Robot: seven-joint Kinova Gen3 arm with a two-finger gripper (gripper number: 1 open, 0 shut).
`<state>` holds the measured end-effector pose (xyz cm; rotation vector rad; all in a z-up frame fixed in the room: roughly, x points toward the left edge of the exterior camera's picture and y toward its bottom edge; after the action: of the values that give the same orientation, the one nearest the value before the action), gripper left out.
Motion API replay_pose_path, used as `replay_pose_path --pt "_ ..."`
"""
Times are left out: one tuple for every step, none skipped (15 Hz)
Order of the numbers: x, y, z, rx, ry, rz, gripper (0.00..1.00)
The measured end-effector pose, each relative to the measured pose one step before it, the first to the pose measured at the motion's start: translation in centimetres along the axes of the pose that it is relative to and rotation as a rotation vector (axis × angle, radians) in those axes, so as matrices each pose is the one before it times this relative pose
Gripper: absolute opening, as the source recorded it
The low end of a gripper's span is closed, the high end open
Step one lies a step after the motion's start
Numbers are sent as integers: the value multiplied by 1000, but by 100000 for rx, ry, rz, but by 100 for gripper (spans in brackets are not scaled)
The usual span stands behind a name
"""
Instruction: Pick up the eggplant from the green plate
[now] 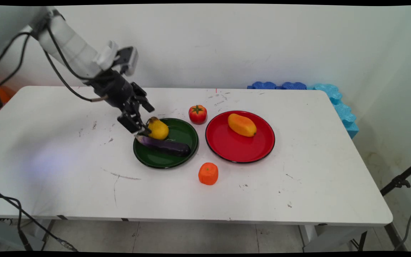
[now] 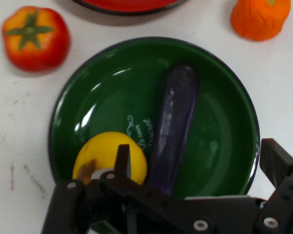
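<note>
A white robot arm reaches in from the upper left, its black gripper (image 1: pixel 142 131) well above the left rim of a green plate (image 1: pixel 182 134) near the middle of the white desk (image 1: pixel 48 160). The fingers (image 2: pixel 121 158) stand spread apart and hold nothing: in the hand view one finger hovers above a yellow pear (image 2: pixel 105 153), the other stands well off at the plate's opposite edge (image 2: pixel 278 161). The pear (image 1: pixel 158 128) sits at the plate's back left; just beside it and touching it, a dark purple eggplant (image 1: pixel 164 145) lies lengthwise across the plate (image 2: pixel 112 97), its stem end at the rim close to the gripper (image 2: pixel 195 190). In the hand view the eggplant (image 2: pixel 175 126) runs between the two fingers. Just behind the green plate, on the bare desk, stands a red tomato (image 1: pixel 197 114) with a green stalk. In front of the gap between the two plates sits an orange fruit (image 1: pixel 208 173). To the right, close beside the green plate but apart from it, a red plate (image 1: pixel 237 148) carries an orange-yellow mango (image 1: pixel 242 125) toward its back. Blue foam pieces (image 1: pixel 334 98) line the desk's far right corner along the wall.
</note>
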<state>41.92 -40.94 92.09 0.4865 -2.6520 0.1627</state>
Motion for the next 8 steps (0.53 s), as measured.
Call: replay_pose_path --pt "168 -103 1040 -1048 -929 3259 100" --pt "129 -89 880 -773 -895 2427 100" --pt "123 -97 983 -741 -1038 2406 100" --pt "131 -115 938 -665 -914 2258 100" --pt "121 -99 770 -499 -674 1948 100" --pt "123 -105 622 -316 -453 1423 100" --pt "153 -119 603 -299 -431 1367 100" --pt "261 -177 824 -392 -573 1726 100"
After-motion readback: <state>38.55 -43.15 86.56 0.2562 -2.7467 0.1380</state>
